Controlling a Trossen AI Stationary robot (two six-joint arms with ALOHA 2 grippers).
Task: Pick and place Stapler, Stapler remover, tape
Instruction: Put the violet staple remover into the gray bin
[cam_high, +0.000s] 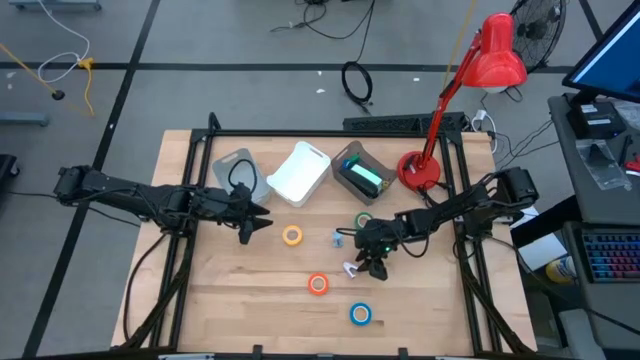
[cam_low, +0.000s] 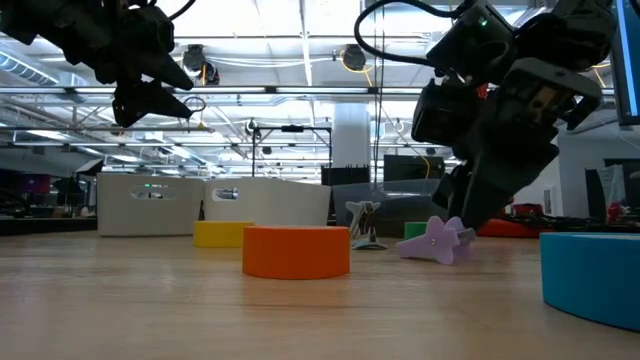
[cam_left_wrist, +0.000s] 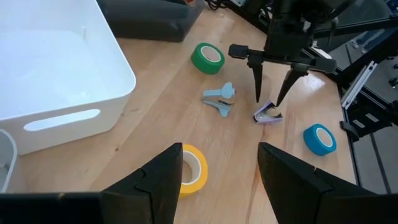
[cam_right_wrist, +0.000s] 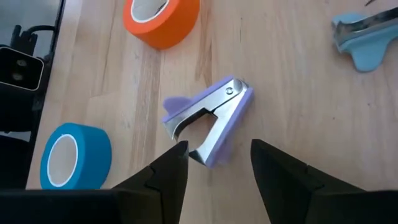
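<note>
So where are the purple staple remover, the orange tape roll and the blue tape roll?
Purple staple remover (cam_right_wrist: 208, 121), right wrist view, on its metal jaw.
Orange tape roll (cam_right_wrist: 160, 18), right wrist view, outer rim.
Blue tape roll (cam_right_wrist: 74, 155), right wrist view, outer side.

left gripper (cam_high: 262, 224) fingers apart | right gripper (cam_high: 373, 266) fingers apart, lowered

Right hand (cam_left_wrist: 273, 99) straddles purple staple remover (cam_left_wrist: 268, 115), fingers apart.
</note>
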